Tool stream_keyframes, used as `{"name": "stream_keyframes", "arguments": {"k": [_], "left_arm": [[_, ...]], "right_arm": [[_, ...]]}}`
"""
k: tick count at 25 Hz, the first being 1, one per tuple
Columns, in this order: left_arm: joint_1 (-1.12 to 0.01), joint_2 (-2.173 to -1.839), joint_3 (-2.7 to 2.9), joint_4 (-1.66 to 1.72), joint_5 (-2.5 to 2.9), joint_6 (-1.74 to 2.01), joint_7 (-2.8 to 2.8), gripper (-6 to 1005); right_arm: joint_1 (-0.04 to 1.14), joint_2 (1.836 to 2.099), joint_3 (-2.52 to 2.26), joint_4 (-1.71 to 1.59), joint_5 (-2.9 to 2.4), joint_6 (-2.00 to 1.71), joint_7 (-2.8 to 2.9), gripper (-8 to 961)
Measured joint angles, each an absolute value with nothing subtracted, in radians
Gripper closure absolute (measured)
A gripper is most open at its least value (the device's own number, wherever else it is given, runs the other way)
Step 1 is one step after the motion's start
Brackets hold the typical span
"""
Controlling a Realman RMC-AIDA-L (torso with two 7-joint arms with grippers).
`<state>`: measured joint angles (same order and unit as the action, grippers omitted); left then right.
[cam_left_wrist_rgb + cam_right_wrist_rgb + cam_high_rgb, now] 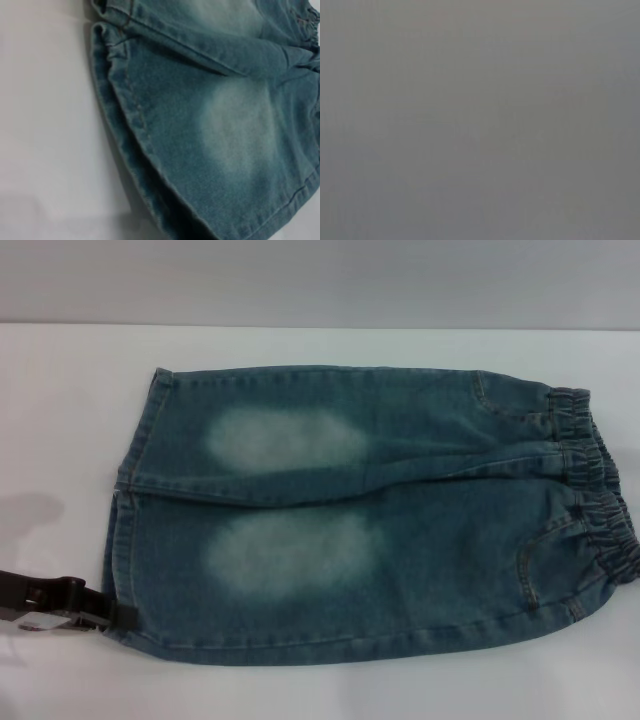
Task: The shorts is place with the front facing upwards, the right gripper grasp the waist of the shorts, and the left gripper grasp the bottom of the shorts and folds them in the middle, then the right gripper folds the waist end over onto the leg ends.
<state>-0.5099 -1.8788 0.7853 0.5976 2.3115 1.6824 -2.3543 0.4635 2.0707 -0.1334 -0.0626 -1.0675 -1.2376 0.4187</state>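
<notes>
The blue-green denim shorts [400,530] lie flat on the white table, front up, with two pale faded ovals showing. The gathered waist [600,500] is at the right end. The bottom of the shorts [122,530], two flat stitched leg ends, is at the left. My left gripper [112,616] comes in low from the left edge and meets the near leg's hem corner. The left wrist view looks closely at that hem [125,115] and the faded patch [240,130]. The right gripper is out of view; its wrist view shows only plain grey.
The white table [60,420] extends on all sides of the shorts, with bare surface left of the hems [45,125] and in front of the near leg. A grey wall runs behind the table's far edge.
</notes>
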Motion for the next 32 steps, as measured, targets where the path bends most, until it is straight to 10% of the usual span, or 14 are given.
{"name": "stream_keyframes", "arguments": {"k": [2,16,32], "left_arm": [[-0.507,-1.879,0.785,0.596,2.312,1.672,-2.368,845],[-0.509,-1.897,0.732,0.586,2.307,1.611,-2.402,956],[-0.534,-1.902,0.688,0.595,2.305,1.530,-2.395,953]], "right_arm": [[0.463,2.071,-0.133,-0.064,-1.067,-1.238,0.419,417],[0.423,2.058,-0.252,-0.268,-1.246,-1.278,0.845,419],[0.525,1.864,-0.423,-0.875,-2.183,-1.702,1.765,419]]}}
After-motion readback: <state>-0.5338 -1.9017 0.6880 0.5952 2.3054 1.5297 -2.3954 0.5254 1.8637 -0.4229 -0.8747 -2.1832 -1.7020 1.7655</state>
